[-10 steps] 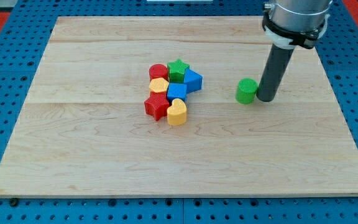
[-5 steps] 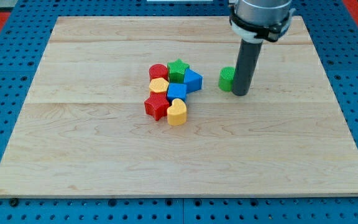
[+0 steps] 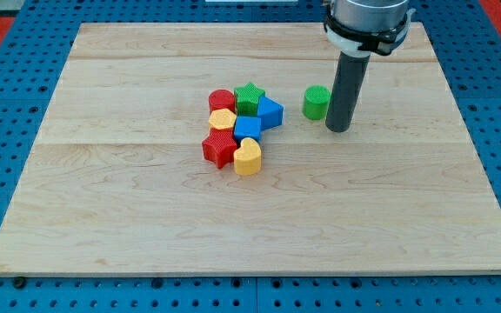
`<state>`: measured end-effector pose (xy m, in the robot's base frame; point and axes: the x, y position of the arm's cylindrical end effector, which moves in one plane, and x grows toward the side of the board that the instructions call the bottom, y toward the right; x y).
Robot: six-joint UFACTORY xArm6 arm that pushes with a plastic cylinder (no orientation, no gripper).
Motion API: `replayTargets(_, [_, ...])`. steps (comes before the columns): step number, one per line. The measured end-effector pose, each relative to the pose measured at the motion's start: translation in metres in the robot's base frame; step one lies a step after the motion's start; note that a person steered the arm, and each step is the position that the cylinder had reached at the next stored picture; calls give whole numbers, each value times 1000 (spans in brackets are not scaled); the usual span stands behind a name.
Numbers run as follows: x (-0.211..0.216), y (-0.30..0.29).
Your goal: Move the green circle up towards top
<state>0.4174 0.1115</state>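
Touching the green circle (image 3: pixel 316 102) at its right side, my tip (image 3: pixel 338 129) hides their contact edge.

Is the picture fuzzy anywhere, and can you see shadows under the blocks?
In the camera view everything looks sharp: the green circle, my tip just to its right, and the cluster with the yellow heart. The light is soft and even, with only faint, small shadows at the blocks' bases and no glare on the wooden board.
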Motion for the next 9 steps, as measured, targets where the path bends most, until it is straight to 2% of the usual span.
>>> replayTargets(3, [-65,-48])
replayTargets(5, [-120,-52])
replayTargets(9, [-124,-60])
